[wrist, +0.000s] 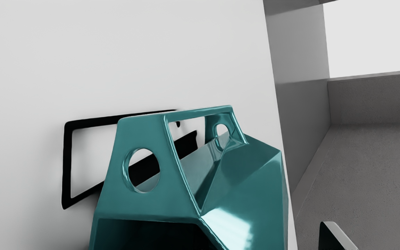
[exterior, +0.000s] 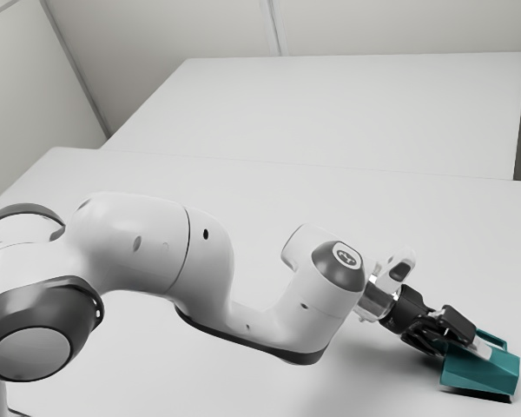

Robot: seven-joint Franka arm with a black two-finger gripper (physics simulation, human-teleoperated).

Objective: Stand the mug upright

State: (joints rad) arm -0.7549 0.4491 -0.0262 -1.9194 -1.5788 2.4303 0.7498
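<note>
1. Teal mug [exterior: 478, 372] over the worktop [exterior: 269, 174], toward the exterior view's lower right, well short of the worktop's far edge. Can't tell if it's upright.
2. Gripper [exterior: 465, 347] at the mug, fingers spread, nothing gripped. One fingertip [wrist: 335, 236] stands apart from the mug's side; other one hidden.

exterior view: beside my arm [exterior: 139, 234], farther back, angled down; wrist view: at my gripper [exterior: 473, 345], close, facing mug [exterior: 482, 372]; both share mug, table [exterior: 330, 195].
</note>
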